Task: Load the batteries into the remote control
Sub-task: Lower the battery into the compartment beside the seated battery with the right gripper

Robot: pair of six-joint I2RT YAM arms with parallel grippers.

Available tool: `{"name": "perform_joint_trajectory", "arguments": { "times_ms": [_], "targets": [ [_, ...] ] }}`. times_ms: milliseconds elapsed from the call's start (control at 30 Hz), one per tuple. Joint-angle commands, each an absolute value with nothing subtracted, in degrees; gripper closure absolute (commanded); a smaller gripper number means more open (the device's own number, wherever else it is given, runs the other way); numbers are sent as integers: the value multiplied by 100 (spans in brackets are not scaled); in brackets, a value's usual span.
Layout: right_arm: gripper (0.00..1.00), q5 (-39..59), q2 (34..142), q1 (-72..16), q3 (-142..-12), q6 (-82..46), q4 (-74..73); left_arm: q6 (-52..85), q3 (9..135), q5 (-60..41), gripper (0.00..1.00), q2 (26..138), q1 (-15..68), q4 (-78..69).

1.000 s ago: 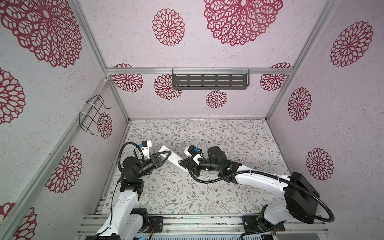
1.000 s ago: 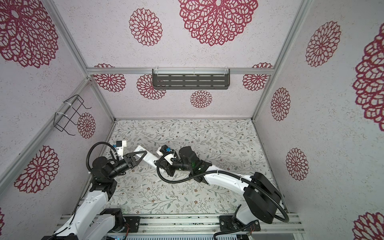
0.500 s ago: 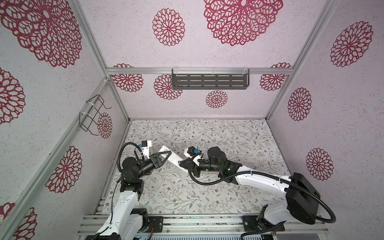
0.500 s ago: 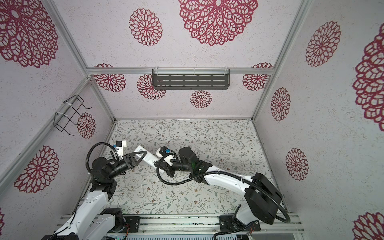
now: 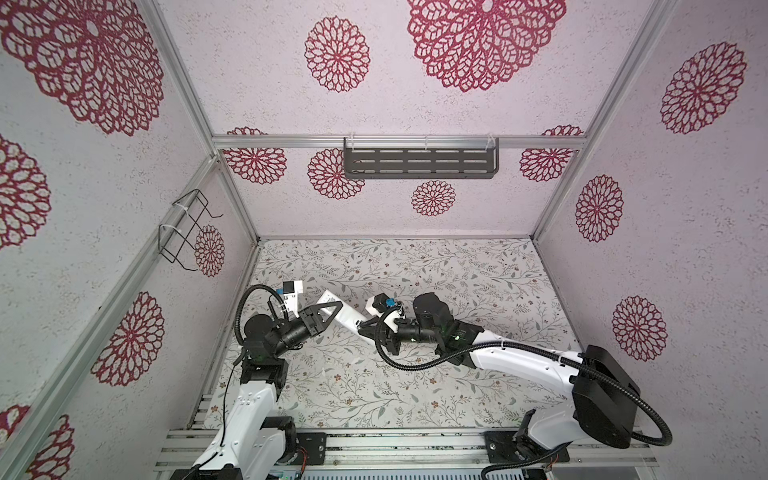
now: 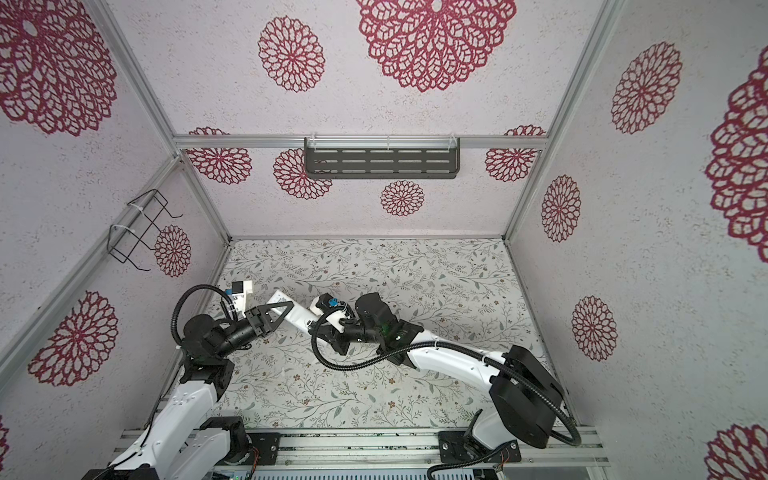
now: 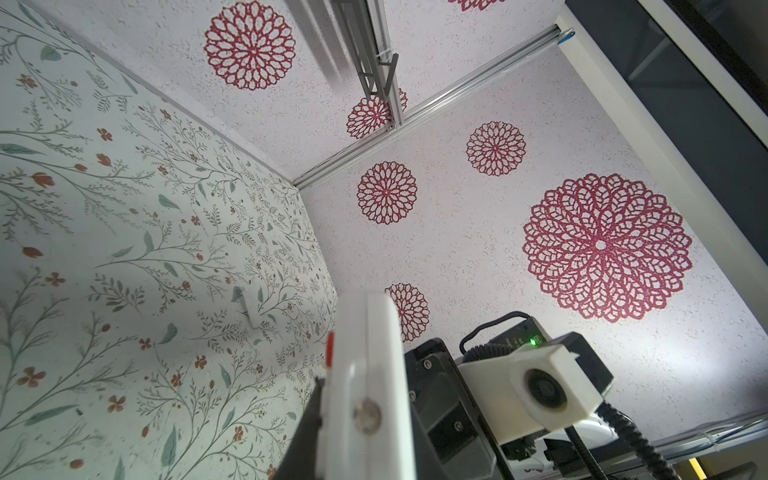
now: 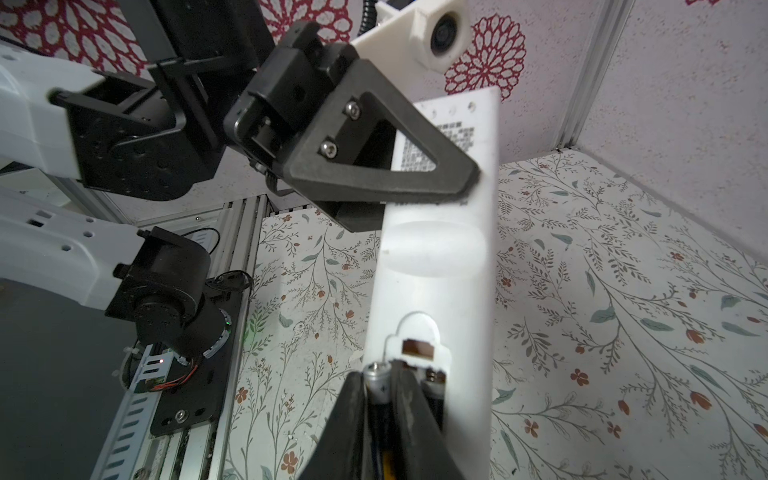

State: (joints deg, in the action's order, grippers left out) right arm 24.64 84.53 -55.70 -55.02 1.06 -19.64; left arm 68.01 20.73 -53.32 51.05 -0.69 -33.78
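Note:
The remote control [image 5: 352,321] [image 6: 300,319] is a slim white bar held off the mat, back side up, with a dark code sticker [image 8: 451,141] near its far end. My left gripper [image 5: 332,311] [image 6: 278,311] [image 7: 365,449] is shut on it near that end. In the left wrist view the remote [image 7: 365,353] shows edge on. My right gripper [image 5: 368,330] [image 6: 328,332] [image 8: 380,399] is at the open battery compartment [image 8: 417,347], opening around a dark battery [image 8: 377,380] with a silvery end that lies in one slot. The neighbouring slot shows a metal contact [image 8: 434,377].
A floral mat [image 5: 457,282] covers the floor between patterned walls. A grey slotted shelf [image 5: 419,164] hangs on the back wall and a black wire basket [image 5: 187,228] on the left wall. A small pale flat piece [image 7: 249,309] lies on the mat.
The right gripper has shifted only slightly at the remote's end. The left arm and the remote have stayed where they were.

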Motion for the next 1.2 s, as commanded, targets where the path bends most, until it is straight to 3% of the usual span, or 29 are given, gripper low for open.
{"name": "perform_joint_trajectory", "arguments": {
  "times_ms": [0,1167],
  "targets": [
    [79,2340,8543,-5606,-5599,179,-1585,7032,2113,-5396,95,5080,-104,-3948],
    [67,1607,8473,-5579,-5993,247,-1830,7214,2048,-5414,95,5264,-103,-4293]
  ]
}}
